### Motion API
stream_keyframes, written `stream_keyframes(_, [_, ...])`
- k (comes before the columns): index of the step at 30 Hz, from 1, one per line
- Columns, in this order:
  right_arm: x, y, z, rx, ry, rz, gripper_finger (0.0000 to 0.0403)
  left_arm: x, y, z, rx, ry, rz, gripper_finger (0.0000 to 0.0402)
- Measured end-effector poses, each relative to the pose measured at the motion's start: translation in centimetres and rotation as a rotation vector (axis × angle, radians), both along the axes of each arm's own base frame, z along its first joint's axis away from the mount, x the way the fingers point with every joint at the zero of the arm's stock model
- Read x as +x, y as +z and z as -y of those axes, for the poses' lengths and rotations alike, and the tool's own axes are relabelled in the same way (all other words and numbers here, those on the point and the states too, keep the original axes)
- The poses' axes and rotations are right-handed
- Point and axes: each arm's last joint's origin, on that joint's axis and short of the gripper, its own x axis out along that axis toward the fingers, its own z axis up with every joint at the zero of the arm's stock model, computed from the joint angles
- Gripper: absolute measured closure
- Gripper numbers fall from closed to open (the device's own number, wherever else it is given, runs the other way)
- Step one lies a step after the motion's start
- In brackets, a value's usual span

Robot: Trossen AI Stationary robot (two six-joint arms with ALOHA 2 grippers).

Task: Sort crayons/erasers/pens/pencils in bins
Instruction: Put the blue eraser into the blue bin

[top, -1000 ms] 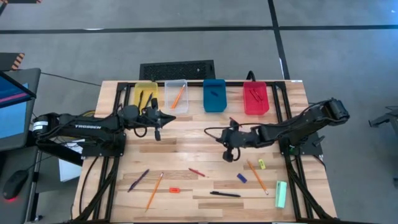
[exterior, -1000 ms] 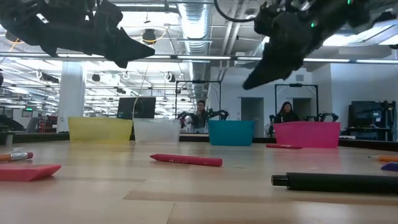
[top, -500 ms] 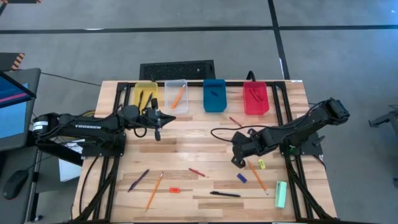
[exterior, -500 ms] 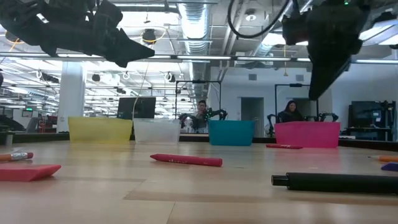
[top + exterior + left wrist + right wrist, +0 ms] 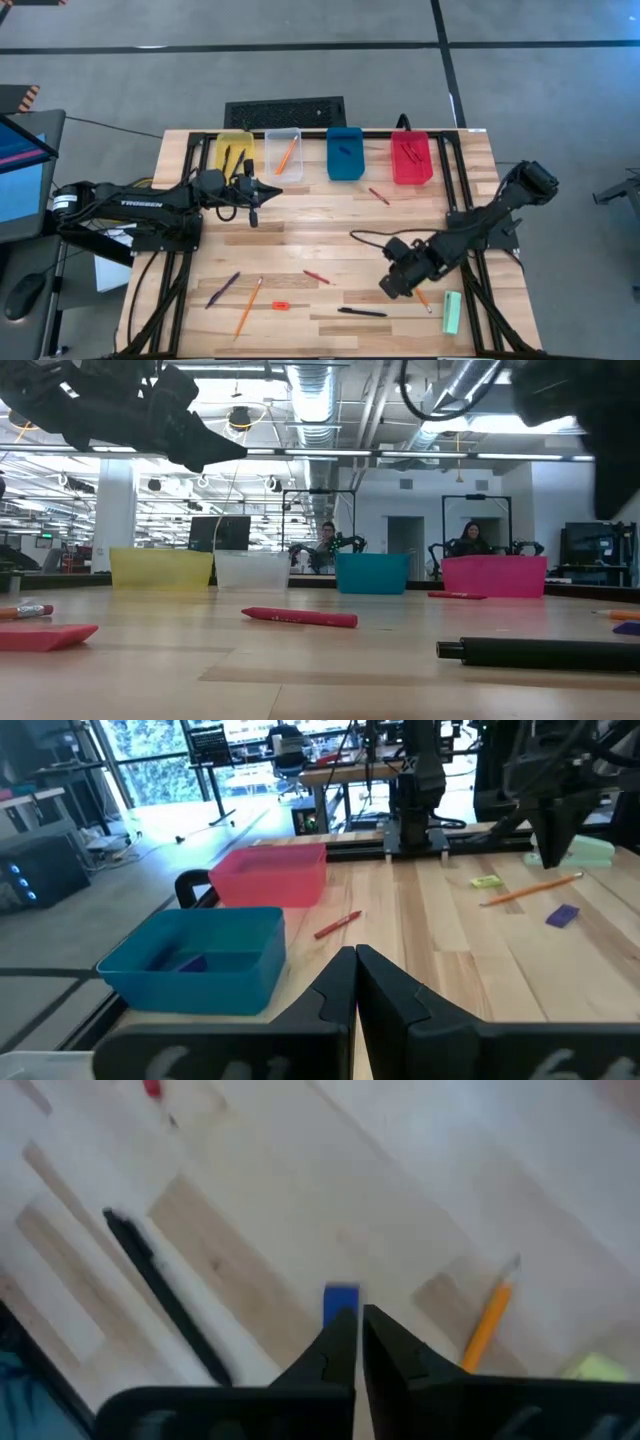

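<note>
Four bins: yellow, clear, blue, red.

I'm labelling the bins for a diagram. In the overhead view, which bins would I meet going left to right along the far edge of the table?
yellow bin → clear bin → blue bin → red bin

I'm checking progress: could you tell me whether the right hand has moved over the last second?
Yes. The right hand has moved away from the red bin, toward the blue eraser near the table's front.
</note>
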Motion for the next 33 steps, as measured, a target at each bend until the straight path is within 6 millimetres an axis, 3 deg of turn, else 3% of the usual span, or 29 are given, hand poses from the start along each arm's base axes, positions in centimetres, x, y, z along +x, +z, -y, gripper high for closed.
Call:
stream_keyframes(7, [0.7,-2.5,-2.0,0.013,0.012,-0.081,0.0314,0.0,-0.1,0.0,0.005,-0.001,-0.009,0.04])
stream_keyframes(19, [3.8,-4.4,-3.6,-0.045,0.058,-0.273,0.0167,0.0,0.0,0.0,0.005,-0.001,-0.003,0.04])
stream_keyframes(33, [4.8,-6.6,-3.8,-0.061,0.081,-0.359,0.0181,0.0,-0.1,0.0,0.002,-0.001,-0.012,0.04])
